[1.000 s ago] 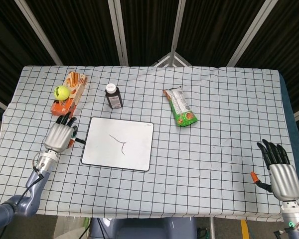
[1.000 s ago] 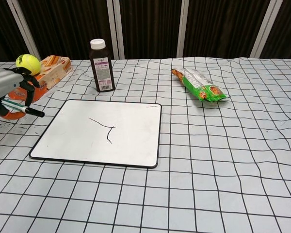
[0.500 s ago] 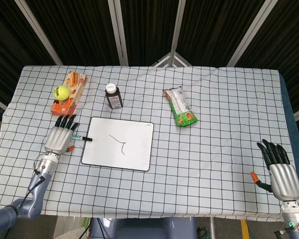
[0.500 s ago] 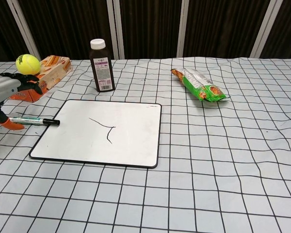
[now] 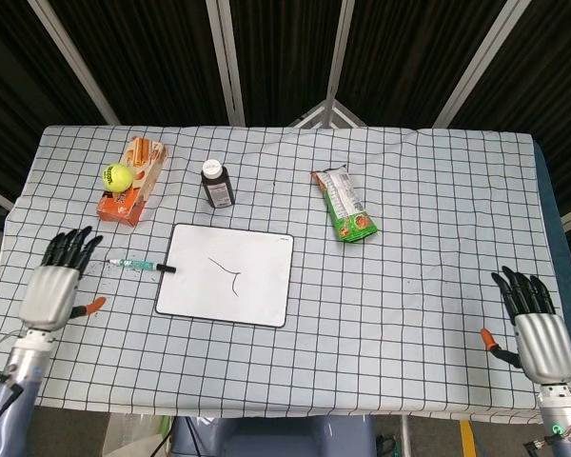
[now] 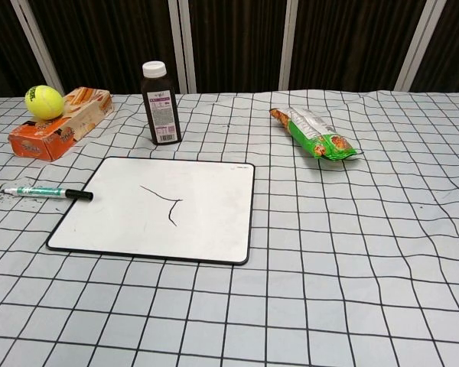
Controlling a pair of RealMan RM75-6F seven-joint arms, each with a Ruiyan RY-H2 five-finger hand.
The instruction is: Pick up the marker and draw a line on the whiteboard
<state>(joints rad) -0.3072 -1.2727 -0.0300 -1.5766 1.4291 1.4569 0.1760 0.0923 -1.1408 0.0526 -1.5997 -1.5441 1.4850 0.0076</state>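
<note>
The whiteboard (image 5: pixel 226 274) (image 6: pixel 161 208) lies flat left of the table's middle, with a thin dark forked line drawn on it. The marker (image 5: pixel 141 266) (image 6: pixel 47 192) lies on the cloth just left of the board, its black cap end touching the board's left edge. My left hand (image 5: pixel 55 283) hovers at the table's left edge, fingers spread and empty, well clear of the marker. My right hand (image 5: pixel 535 327) hovers at the front right corner, fingers apart, holding nothing. Neither hand shows in the chest view.
A dark bottle (image 5: pixel 217 185) (image 6: pixel 161 93) stands behind the board. A tennis ball (image 5: pixel 120 175) (image 6: pixel 44 101) sits on an orange box (image 5: pixel 132 181) (image 6: pixel 61 122) at the back left. A green snack bag (image 5: pixel 344 204) (image 6: pixel 315 134) lies right of centre.
My left hand let go of the marker and pulled back left toward the table's edge. The marker now lies still beside the board. The right hand stayed put.
</note>
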